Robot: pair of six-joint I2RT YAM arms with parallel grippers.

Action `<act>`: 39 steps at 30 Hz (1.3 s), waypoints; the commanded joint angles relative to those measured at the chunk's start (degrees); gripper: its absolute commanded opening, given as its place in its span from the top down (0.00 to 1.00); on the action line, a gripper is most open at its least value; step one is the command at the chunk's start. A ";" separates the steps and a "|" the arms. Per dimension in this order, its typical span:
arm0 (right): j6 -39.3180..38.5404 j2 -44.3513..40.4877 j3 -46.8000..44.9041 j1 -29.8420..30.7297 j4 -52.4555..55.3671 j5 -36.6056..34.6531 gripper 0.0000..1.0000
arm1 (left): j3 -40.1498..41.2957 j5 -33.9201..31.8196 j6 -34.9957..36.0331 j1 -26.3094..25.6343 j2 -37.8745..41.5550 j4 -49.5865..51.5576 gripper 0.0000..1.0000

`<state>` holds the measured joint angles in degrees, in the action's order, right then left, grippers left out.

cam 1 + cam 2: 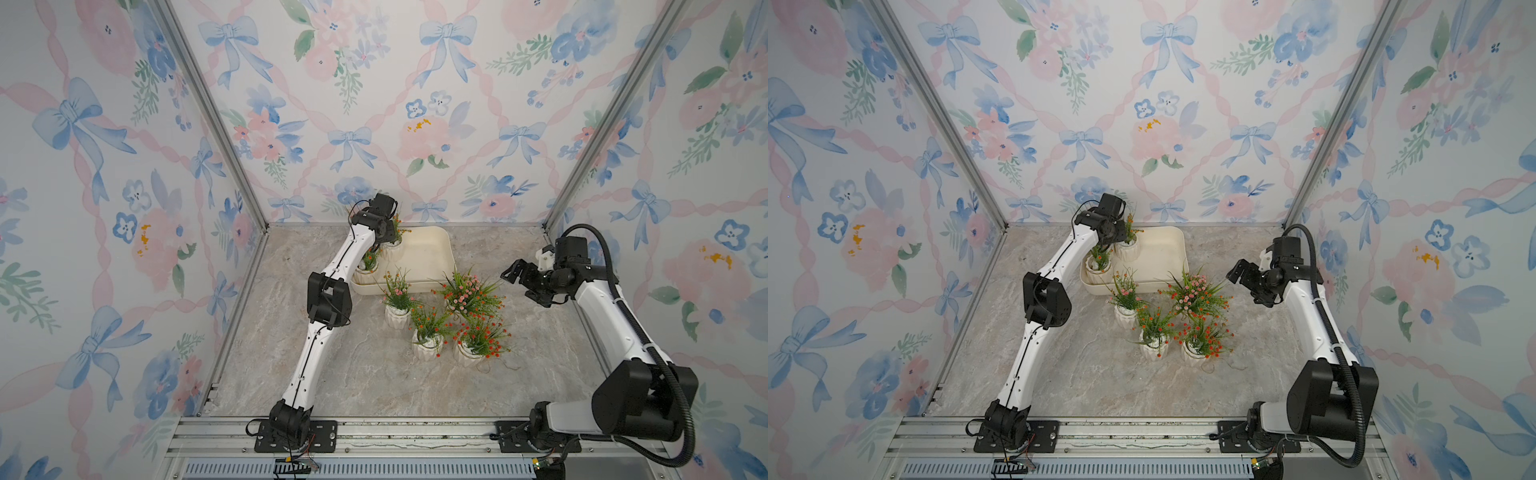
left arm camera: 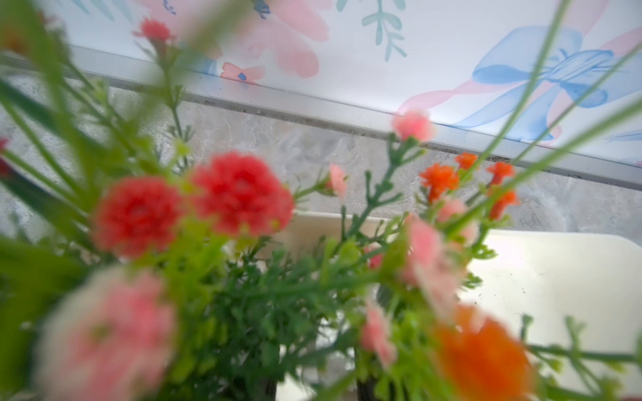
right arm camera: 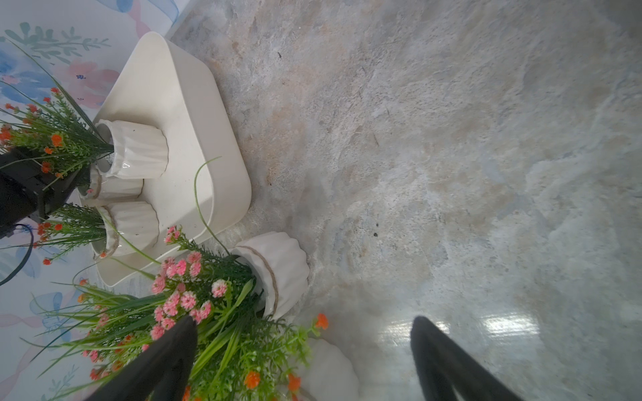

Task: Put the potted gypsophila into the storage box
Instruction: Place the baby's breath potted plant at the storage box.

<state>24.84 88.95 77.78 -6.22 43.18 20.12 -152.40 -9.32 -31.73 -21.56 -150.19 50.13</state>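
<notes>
Item: potted gypsophila [image 1: 426,332], 7 pots. 3 stand in the storage box [image 1: 432,253], 4 on the table beside it. The pots look glossy, slippery and breakable, and the sprigs floppy, so I would grip the pot walls. Right gripper [image 1: 521,286] gapes, empty. Left gripper [image 1: 384,232]: partly open.

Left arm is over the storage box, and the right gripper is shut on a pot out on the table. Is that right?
Not quite: the right gripper is open and holds nothing. The right wrist view shows its fingers spread wide, with the nearest pot ahead of them, ungripped. The left arm is over the storage box, as stated.
</notes>
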 commanded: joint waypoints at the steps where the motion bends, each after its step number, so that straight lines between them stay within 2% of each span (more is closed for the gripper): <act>1: -0.60 1.06 0.80 0.10 1.22 -0.37 0.03 | -0.92 -0.44 -0.12 0.94 1.46 -0.44 0.62; 7: -0.61 0.79 0.45 0.40 1.03 -0.44 0.03 | 1.46 0.02 -0.11 0.76 4.86 -0.47 0.51; 11: -0.60 0.70 0.45 0.58 1.03 -0.60 0.03 | 3.48 -0.35 0.10 0.28 7.87 -0.45 0.35; 17: -0.42 0.62 0.45 1.06 0.81 -0.66 0.03 | 3.83 0.42 0.65 -0.84 11.69 -0.47 0.19; 25: -0.19 0.09 0.58 1.47 0.85 -0.70 0.03 | 4.72 -0.67 1.66 -2.55 19.01 -0.36 0.11; 29: -0.06 0.17 1.08 2.22 0.78 -1.08 0.03 | 8.04 -2.50 2.62 -3.10 24.82 -0.34 0.07; 32: 0.16 0.59 1.37 3.43 0.49 -1.79 0.03 | 12.83 -3.98 3.64 -3.41 30.33 -0.36 0.04; 39: 1.11 3.20 4.48 7.83 0.06 -3.69 0.03 | 29.48 -5.40 5.44 -4.32 46.04 -0.52 0.02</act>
<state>25.50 89.49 78.65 -0.32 43.05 18.15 -127.15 -13.10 -28.25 -25.23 -108.47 49.34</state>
